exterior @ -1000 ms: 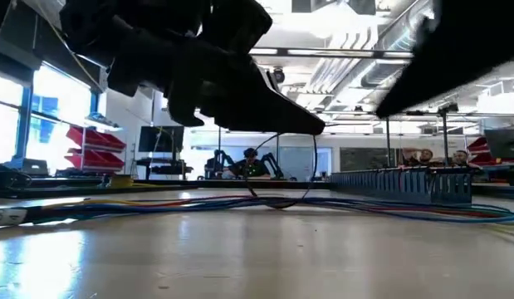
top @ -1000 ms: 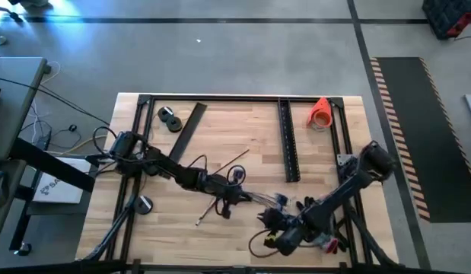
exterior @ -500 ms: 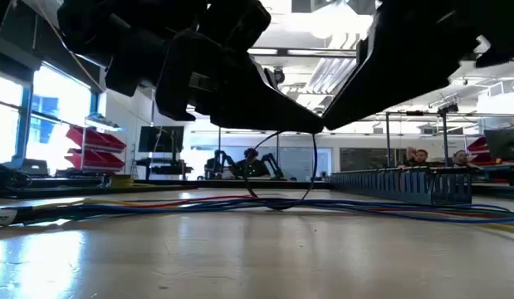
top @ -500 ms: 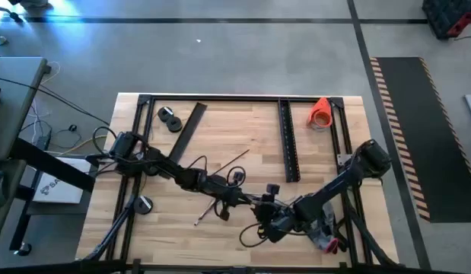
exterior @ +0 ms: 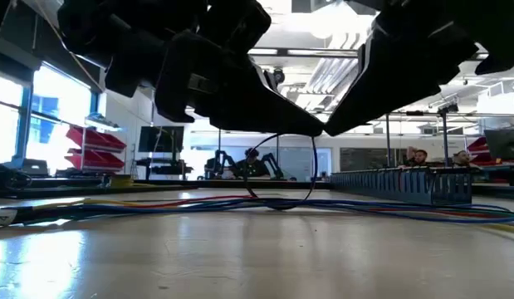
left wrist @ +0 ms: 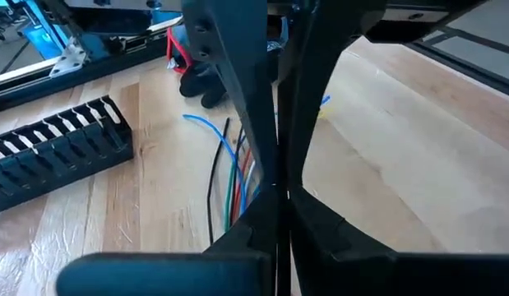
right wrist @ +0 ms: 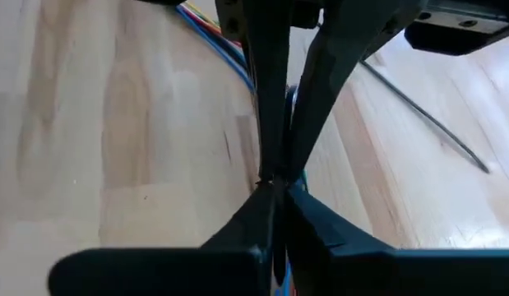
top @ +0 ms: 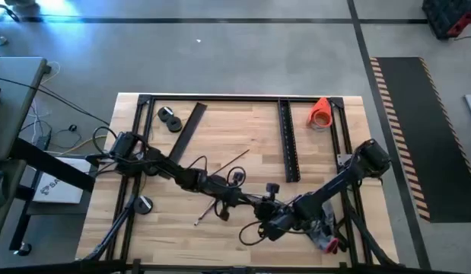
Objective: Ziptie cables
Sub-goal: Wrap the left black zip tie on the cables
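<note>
Left end effector (top: 246, 199), right end effector (top: 269, 221) closed above cables (left wrist: 234, 168).

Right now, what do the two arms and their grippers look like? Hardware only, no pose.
Both arms are dark, near black, built of jointed tubular links with loose black cords looped along them. The left gripper and right gripper each have two long, flat, tapering black fingers, matte, with no visible markings. The arms mount on a black metal frame edging the wooden table.

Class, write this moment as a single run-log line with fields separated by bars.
task: ziptie cables | left end effector: shut, over cables | right end effector: shut, beside left | cables: on table, loose
</note>
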`<move>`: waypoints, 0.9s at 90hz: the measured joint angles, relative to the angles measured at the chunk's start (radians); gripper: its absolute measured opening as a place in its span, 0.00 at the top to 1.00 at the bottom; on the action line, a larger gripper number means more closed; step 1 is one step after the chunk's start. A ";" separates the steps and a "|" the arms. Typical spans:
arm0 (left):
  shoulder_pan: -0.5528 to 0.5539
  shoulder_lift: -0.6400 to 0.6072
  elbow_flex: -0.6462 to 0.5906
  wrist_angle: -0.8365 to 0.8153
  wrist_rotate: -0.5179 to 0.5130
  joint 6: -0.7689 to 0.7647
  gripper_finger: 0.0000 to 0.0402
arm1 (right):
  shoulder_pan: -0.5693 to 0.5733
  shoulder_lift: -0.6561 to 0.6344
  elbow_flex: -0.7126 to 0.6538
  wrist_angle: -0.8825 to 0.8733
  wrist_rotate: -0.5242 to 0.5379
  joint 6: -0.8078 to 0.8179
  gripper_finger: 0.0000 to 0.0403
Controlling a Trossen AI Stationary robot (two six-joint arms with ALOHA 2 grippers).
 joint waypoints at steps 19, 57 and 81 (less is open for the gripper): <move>0.001 -0.002 0.000 -0.011 -0.012 0.002 1.00 | 0.033 0.000 0.000 -0.071 -0.030 0.191 1.00; 0.005 -0.008 0.002 -0.044 0.010 0.007 1.00 | 0.217 0.001 0.009 -0.097 -0.138 0.613 1.00; 0.007 -0.010 0.002 -0.078 0.007 0.012 1.00 | 0.314 0.026 0.009 -0.067 -0.221 0.836 1.00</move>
